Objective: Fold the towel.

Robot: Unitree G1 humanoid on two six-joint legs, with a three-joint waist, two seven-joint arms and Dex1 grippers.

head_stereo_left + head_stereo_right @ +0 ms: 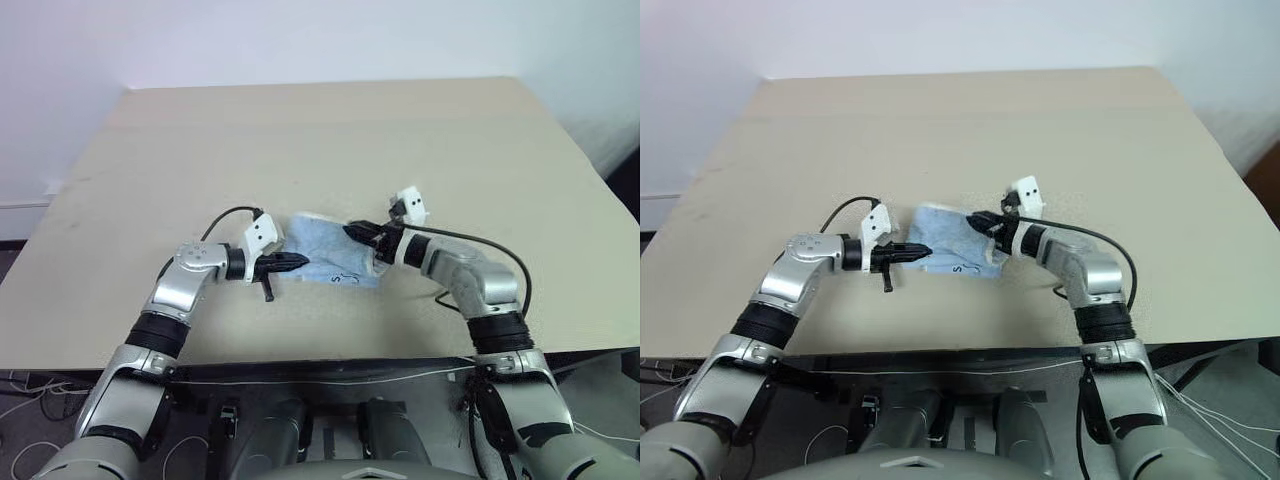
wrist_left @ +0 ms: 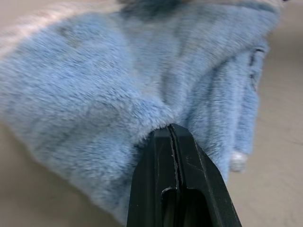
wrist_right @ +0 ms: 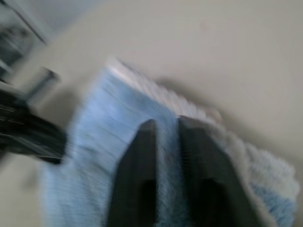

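Note:
The towel, light blue with a white edge, lies bunched in a small folded heap near the front middle of the table. A small dark printed mark shows on its near side. My left gripper reaches in from the left, its fingers pressed shut on a fold of the towel at the heap's left edge. From the right, my right gripper sits at the towel's top right part. Its fingers stand slightly apart over the cloth, with blue pile showing in the gap.
The beige table stretches wide behind and to both sides of the towel. Its front edge runs close below the arms. A pale wall rises behind the far edge.

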